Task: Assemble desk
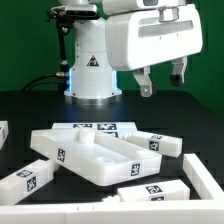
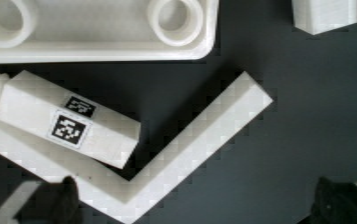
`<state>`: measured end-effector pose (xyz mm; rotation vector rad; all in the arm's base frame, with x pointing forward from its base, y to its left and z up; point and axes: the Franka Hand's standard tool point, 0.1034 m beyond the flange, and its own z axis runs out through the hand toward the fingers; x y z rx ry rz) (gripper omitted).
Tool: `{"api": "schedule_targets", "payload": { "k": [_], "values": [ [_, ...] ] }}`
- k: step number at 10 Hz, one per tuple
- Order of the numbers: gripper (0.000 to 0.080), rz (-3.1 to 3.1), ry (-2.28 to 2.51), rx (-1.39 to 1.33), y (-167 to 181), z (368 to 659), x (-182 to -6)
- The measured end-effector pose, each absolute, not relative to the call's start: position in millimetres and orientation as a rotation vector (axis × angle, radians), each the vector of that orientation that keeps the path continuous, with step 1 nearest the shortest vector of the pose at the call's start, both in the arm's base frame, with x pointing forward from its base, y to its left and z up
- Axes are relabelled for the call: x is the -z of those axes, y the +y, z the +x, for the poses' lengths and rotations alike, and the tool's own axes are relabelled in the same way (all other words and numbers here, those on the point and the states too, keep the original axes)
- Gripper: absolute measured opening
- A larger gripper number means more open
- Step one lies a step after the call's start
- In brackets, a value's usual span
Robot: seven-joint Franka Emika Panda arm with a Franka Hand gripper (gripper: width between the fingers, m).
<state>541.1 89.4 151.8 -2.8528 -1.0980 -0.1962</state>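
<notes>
The white desk panel (image 1: 85, 152) lies flat mid-table, rim and round corner sockets up. Its corner also shows in the wrist view (image 2: 86, 35). White tagged legs lie loose around it: one at the exterior view's lower left (image 1: 25, 180), one in front (image 1: 155, 192), one at its right (image 1: 165, 143). In the wrist view one tagged leg (image 2: 59, 115) lies beside the panel, and the end of another white piece (image 2: 326, 15) shows at the frame edge. My gripper (image 1: 163, 80) (image 2: 201, 205) is open and empty, high above the table, touching nothing.
A white angled bar (image 2: 210, 130) lies on the black table next to the leg, and shows at the exterior view's right (image 1: 200, 178). The marker board (image 1: 102, 127) lies behind the panel. The robot base (image 1: 92, 70) stands at the back.
</notes>
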Motion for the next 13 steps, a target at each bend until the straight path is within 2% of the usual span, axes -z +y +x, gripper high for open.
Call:
{"api": "schedule_targets", "payload": {
  "k": [6,9,10,13],
  "values": [
    [0.0651,-2.846,-1.116,0.177,81.2,543.1,-150.3],
    [0.0651,-2.762,-1.354,0.107,75.9,585.4,-145.8],
    [0.0651,-2.745,-1.383,0.088,77.4,587.4,-139.9],
    [0.0651,-2.748,-1.376,0.085,76.2,586.9,-138.7]
  ]
}}
